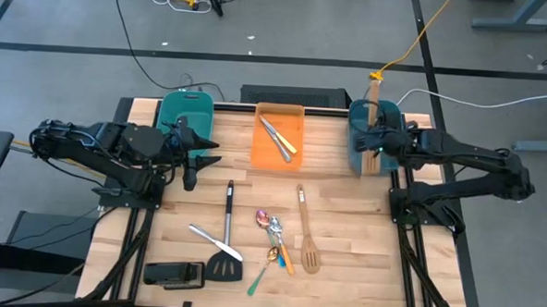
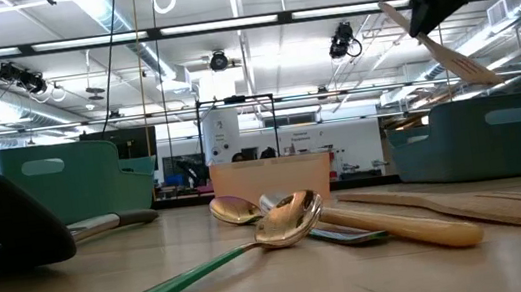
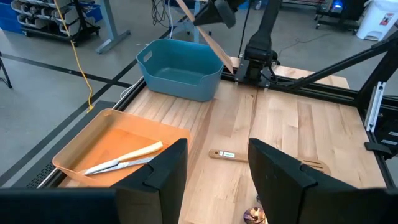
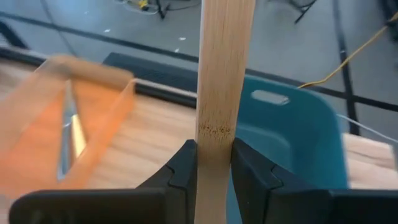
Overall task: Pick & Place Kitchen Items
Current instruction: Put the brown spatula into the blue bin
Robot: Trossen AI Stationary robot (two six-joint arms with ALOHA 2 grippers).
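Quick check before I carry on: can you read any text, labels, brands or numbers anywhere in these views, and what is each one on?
No text can be read in any view.
Light-wood spatula lying on the table: a small pale label on its handle, too small to read.
Flat black rectangular block: no marking can be made out.
Teal plastic bins and orange plastic bin: no print shows.
Room behind the table in the low view: any signs are too blurred to read.

Light-wood desk (image 1: 344, 231): 2 teal bins (image 1: 185, 113), orange bin (image 1: 278, 135), black spatula (image 1: 225, 253), wooden spatula (image 1: 307, 234), spoons (image 1: 272, 229), black block (image 1: 174, 275).
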